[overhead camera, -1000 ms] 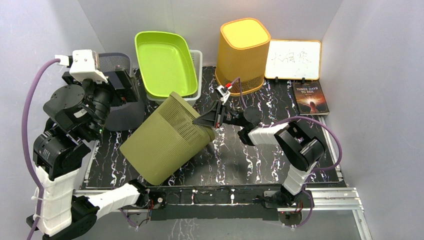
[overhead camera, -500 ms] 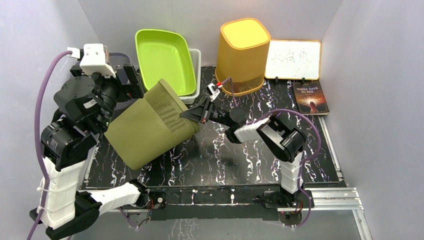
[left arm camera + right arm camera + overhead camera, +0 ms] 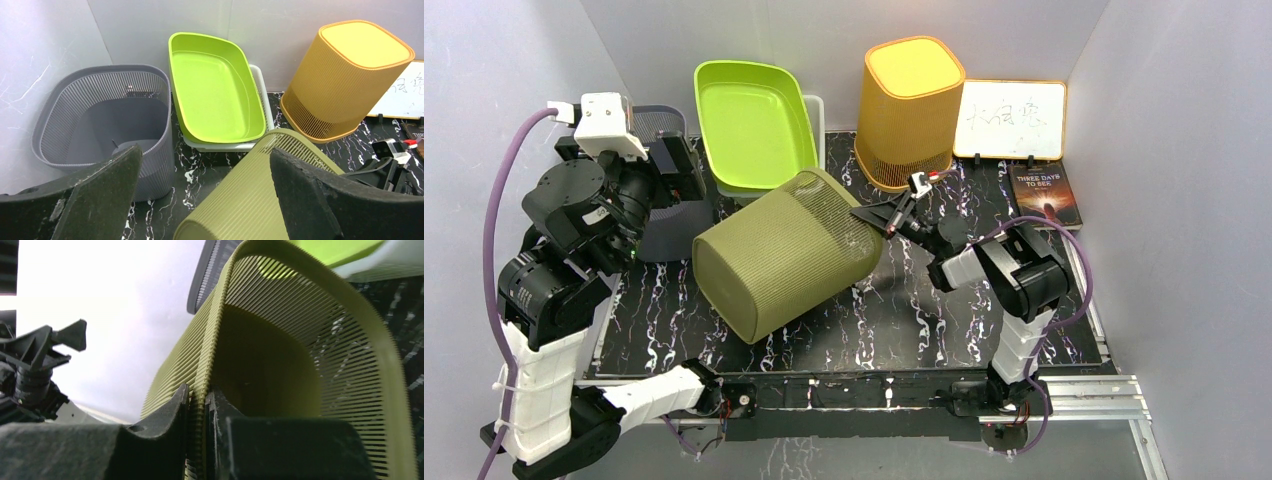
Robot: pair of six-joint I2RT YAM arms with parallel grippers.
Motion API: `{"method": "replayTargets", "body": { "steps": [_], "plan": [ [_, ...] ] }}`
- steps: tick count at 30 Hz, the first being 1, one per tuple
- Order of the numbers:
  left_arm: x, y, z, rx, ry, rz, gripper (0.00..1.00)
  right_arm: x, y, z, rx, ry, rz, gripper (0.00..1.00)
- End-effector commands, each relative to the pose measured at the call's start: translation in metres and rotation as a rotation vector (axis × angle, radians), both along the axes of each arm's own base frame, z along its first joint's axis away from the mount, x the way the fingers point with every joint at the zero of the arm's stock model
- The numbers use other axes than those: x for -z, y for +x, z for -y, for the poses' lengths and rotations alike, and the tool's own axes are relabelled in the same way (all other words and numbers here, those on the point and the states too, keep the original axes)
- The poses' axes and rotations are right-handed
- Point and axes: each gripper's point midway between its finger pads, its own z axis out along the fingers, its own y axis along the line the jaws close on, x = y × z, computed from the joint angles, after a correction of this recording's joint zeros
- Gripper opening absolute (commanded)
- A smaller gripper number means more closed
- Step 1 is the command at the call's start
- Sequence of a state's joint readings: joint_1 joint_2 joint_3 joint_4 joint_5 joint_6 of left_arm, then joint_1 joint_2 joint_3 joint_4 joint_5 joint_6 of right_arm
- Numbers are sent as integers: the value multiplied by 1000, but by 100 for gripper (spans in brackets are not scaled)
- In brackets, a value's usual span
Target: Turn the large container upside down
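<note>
Right gripper [image 3: 197,395] clenched on the slatted rim of the large olive container [image 3: 784,255] (thin wall nipped between my pads). Container was tipped sideways at centre of the top view, mouth toward the right. Left gripper [image 3: 205,152] spread wide, grasping nothing, near the grey basket [image 3: 100,110] at upper left.

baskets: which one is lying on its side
The olive-green basket, tipped over mid-table with the right claw shut on its rim. The orange basket stands base-up and the grey basket stands upright, mouth open.
</note>
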State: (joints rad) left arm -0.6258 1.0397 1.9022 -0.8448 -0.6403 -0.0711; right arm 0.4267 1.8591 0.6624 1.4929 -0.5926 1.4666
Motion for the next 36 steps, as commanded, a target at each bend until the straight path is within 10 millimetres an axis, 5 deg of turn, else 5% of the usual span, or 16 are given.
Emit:
{"method": "replayTargets", "body": {
  "steps": [1,13,21,26,36],
  "plan": [
    [-2,-3,-3,-8,3,1,98,-4,1,49,136,35,201,0],
    [7,-6,-8,-21,8,-14,98,59,29,106,242,-87,93,0],
    [11,-3,-5,-17,11,-21,98,82,41,132,297,-119,44,16],
    [18,-2,-2,-14,12,-34,98,98,52,166,356,-127,-10,29],
    [33,5,4,-6,23,-65,98,117,71,213,418,-151,-72,32]
  ]
}}
